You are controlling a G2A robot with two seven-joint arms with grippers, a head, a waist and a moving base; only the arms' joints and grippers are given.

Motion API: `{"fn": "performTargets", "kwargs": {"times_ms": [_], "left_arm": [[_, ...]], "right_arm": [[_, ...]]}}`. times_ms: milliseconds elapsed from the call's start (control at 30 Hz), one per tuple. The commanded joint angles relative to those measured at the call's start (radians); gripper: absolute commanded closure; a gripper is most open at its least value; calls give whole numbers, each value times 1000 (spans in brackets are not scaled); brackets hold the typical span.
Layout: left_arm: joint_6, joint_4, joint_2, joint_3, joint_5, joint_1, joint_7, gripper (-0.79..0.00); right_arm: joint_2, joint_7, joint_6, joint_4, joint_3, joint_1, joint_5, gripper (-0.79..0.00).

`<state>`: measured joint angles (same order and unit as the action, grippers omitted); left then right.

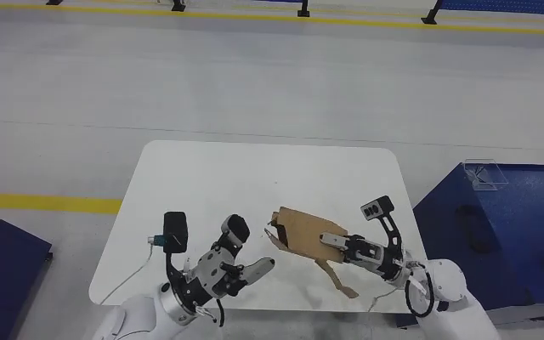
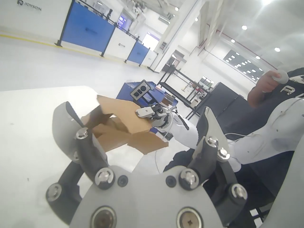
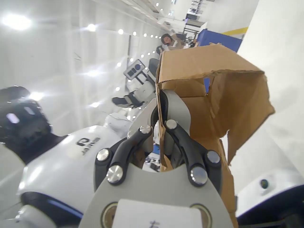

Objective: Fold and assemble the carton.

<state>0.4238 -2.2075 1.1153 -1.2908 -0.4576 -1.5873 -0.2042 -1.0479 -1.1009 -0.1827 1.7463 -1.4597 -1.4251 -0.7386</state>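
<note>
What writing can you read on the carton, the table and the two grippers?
Carton: none on the faces that show.
Table: none.
Left gripper: none.
Right gripper: a white label on its base bears a dark mark, cut off at the picture's edge and not readable.

The carton (image 1: 306,229) is plain brown; the table (image 1: 238,183) is white.
</note>
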Motion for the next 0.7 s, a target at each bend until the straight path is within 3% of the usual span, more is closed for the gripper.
{"fn": "performTargets", "kwargs": {"times_ms": [0, 100, 233, 400, 667], "left_arm": [[-2, -3, -3, -54, 3, -47, 37, -785], [-103, 16, -5, -94, -40, -62, 8, -785], [-204, 44, -4, -50, -16, 0, -149, -785], [-214, 71, 0, 5, 42, 68, -242, -785], [-183, 64, 2, 35, 38, 68, -239, -785]], "right_arm": [[1, -78, 79, -31, -6, 25, -122, 0], [3, -151, 135, -51, -10, 47, -187, 0], [5, -232, 153, -50, -11, 56, -217, 0], [6, -247, 124, -42, -26, 54, -213, 0], [5, -211, 85, -29, -31, 45, -182, 0]]}}
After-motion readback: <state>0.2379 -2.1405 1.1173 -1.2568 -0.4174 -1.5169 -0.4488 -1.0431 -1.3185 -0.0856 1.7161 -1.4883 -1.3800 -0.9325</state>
